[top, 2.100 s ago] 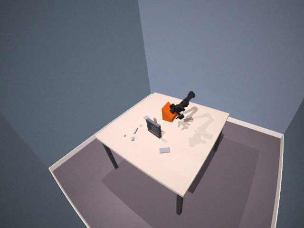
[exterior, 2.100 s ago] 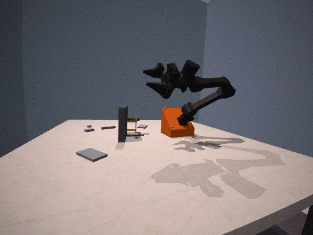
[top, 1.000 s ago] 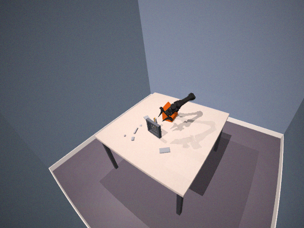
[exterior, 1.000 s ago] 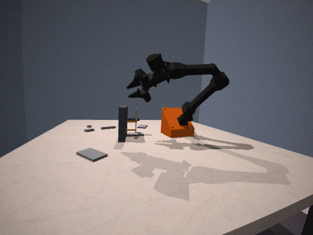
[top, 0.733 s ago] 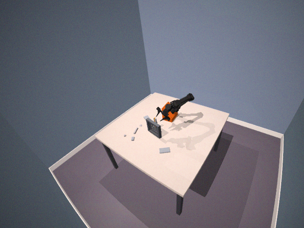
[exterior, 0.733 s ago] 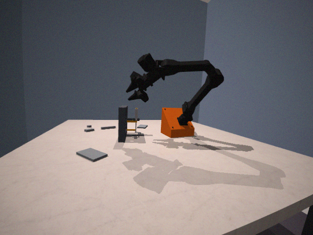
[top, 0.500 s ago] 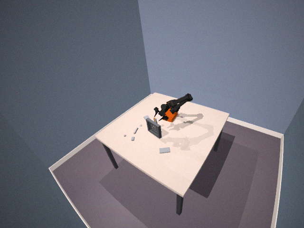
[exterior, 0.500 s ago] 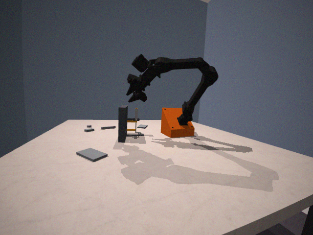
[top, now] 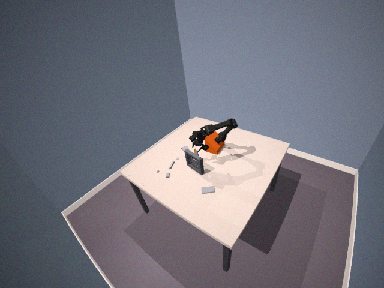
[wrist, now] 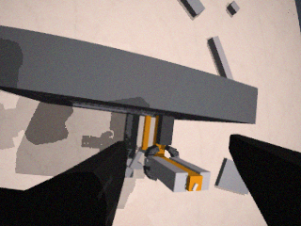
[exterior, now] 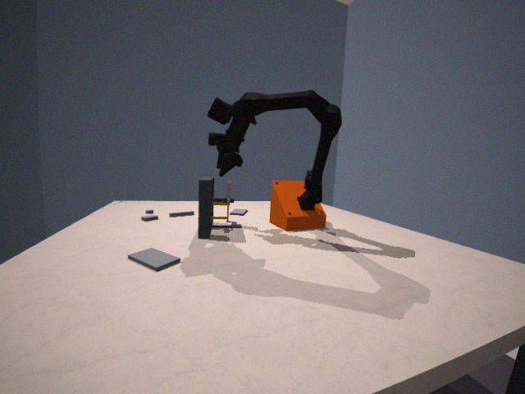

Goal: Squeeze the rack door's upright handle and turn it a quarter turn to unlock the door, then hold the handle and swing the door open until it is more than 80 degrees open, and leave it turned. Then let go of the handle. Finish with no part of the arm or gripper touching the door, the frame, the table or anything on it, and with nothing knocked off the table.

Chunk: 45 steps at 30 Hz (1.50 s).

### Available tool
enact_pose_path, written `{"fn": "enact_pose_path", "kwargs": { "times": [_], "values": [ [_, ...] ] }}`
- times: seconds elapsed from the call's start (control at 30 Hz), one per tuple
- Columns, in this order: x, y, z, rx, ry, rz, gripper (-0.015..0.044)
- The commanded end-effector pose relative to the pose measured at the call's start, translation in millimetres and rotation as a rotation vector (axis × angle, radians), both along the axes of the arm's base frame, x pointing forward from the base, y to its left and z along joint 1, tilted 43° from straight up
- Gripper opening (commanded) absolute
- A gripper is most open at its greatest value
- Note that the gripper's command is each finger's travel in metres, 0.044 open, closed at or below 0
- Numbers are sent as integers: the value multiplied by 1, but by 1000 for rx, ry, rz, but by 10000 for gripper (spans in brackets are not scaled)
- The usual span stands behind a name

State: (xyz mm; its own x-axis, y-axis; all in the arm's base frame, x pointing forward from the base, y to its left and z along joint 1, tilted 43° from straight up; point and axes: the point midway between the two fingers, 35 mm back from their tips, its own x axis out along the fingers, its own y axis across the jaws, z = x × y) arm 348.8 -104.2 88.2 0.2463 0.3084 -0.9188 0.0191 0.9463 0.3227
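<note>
The rack frame stands upright on the table, dark grey. The door sits inside it and looks closed. The upright handle, light grey with an orange strip, stands on the side facing the arm's base, on orange and dark brackets. My gripper is open and points steeply down above the handle. In the wrist view the handle's top shows between the two fingers, nearer the right one. In the exterior view the fingertips are a little higher than the handle's top.
An orange base block carries the arm. A flat grey plate lies beside the frame. A long grey bar and several small blocks lie beyond the frame. Another plate lies near the handle's far side.
</note>
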Motion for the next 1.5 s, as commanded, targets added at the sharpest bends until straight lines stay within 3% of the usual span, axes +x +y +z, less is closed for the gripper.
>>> {"fn": "enact_pose_path", "kwargs": {
  "times": [0.0, 0.67, 1.47],
  "values": [
    [-6, -6, -9, 70, 70, 1, 294],
    [-36, -29, -37, 422, 338, -39, 294],
    [-35, -10, -60, 425, 339, -39, 294]
  ]
}}
